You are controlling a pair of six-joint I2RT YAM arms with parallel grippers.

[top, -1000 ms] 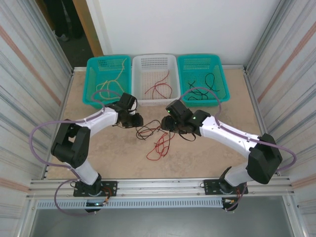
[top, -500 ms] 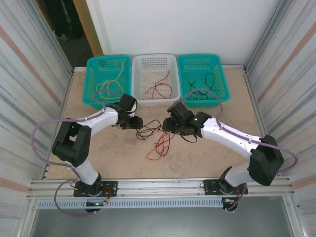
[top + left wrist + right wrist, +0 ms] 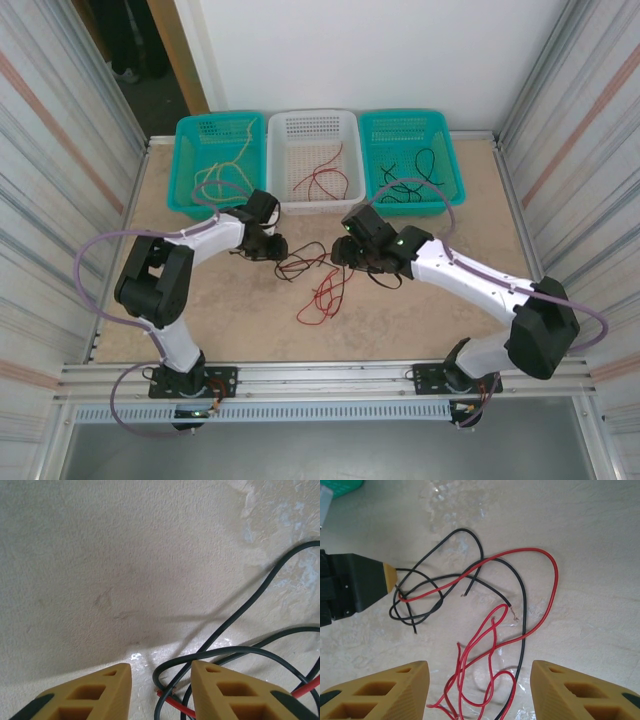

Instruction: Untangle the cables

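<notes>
Top external view: a teal plastic basket [image 3: 183, 170] of yellow wires [image 3: 225, 172], a white plastic basket [image 3: 313, 124] of red wires [image 3: 322, 181] and a second teal basket [image 3: 453, 170] of black wires [image 3: 410, 182] line the beige tabletop's [image 3: 250, 320] far edge. The tangled thin red and black cables [image 3: 318, 280] lie mid-tabletop. The left tool [image 3: 160, 672] stands partly open astride a black loop [image 3: 240, 612] and a red end [image 3: 172, 700]; the right tool [image 3: 479, 667] gapes wide above red loops, holding nothing.

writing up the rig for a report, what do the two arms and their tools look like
The left arm and right arm have white links, black joint housings and a lilac cable looping alongside. A green light glows on the right arm. The left tool and right tool each end in two mustard wedge fingers with rectangular holes.
</notes>
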